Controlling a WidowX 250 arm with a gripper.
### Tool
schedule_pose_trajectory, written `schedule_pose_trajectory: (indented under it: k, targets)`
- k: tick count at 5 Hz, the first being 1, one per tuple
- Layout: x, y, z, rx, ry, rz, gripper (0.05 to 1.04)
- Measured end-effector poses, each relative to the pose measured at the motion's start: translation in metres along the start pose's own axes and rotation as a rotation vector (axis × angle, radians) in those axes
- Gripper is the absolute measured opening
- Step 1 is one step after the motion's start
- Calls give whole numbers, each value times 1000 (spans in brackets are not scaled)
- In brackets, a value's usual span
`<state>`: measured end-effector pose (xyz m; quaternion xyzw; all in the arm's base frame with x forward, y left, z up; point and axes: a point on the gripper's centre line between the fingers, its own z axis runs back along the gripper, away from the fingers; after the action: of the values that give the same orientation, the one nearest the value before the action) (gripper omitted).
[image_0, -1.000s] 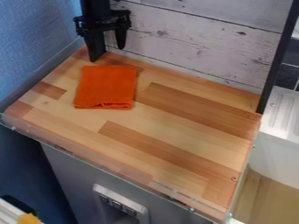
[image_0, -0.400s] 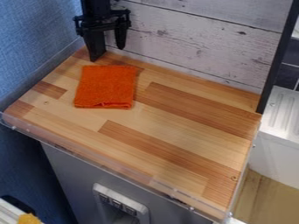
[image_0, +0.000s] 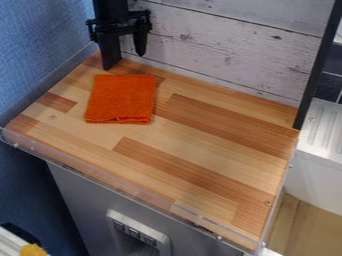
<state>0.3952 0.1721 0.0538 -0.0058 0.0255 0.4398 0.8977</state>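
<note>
The black gripper (image_0: 125, 61) is hanging in the upper left of the frame, over the back corner of the wooden counter (image_0: 214, 172). Its two fingers are being released: they are standing well apart, and the white plank wall (image_0: 220, 47) is showing between them. One finger is pointing down near the orange cloth (image_0: 121, 99), and the other is staying higher, to the right in the picture.

The cloth is lying flat on the counter, also in the upper left of the frame, just below the gripper. It is forming nearly a rectangle, and its lower edge is showing a small fold.

At the left side of the frame, a blue wall (image_0: 40, 45) is rising beside the counter. A black post (image_0: 316, 67) is standing at the upper right, and a white ribbed surface (image_0: 324, 127) is lying beyond it. A clear strip (image_0: 127, 189) is running along the front edge of the counter.
</note>
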Motion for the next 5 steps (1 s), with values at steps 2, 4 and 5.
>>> schedule_pose_trajectory:
  k: [2,4,5]
  targets:
    - [-1,-2,0,-36,20,-18,999]
    - [3,-6,-2,-75,-8,-33,996]
    - [6,-8,-4,-97,-49,-34,999]
